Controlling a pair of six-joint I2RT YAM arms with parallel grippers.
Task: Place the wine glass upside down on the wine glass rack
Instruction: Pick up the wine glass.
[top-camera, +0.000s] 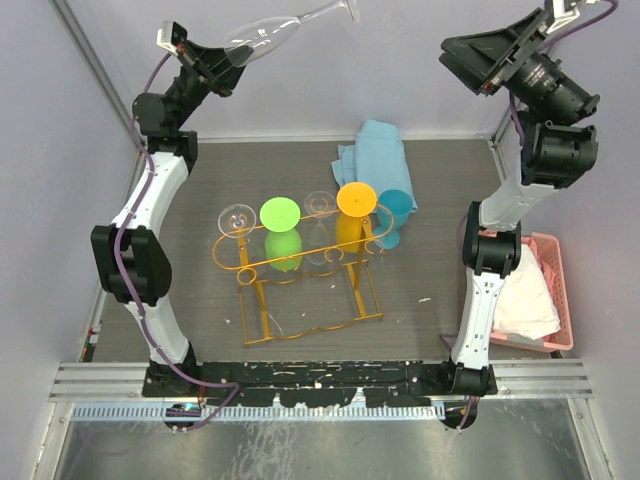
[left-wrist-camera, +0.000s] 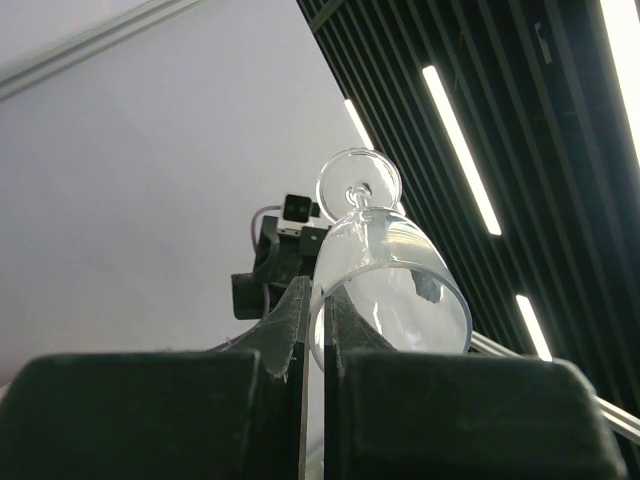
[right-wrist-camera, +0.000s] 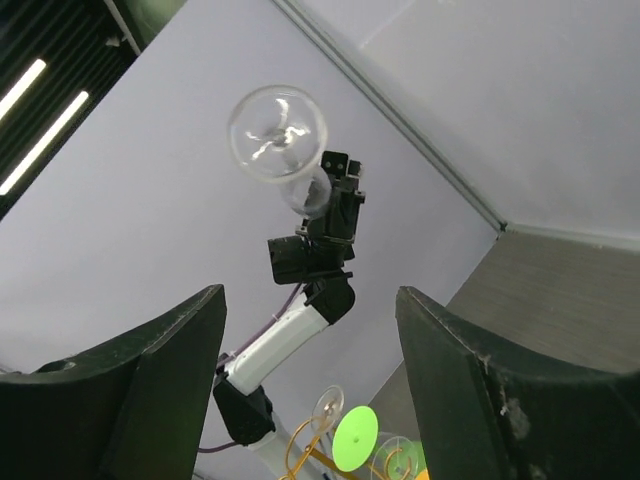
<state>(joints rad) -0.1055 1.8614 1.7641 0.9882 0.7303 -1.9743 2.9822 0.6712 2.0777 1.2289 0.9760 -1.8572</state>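
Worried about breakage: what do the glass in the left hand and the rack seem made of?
The wine glass: clear and glossy, see-through with bright glints; glass or clear plastic, cannot tell which. The rack: thin orange-gold wire with a smooth sheen, likely painted or plated metal.

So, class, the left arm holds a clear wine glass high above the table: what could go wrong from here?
The left gripper pinches only the thin rim of the wine glass, high up; it could slip, crack or fall. The rack already carries a green glass and an orange glass, so lowering another may knock them. The open right gripper faces the glass; a handover could bump it.
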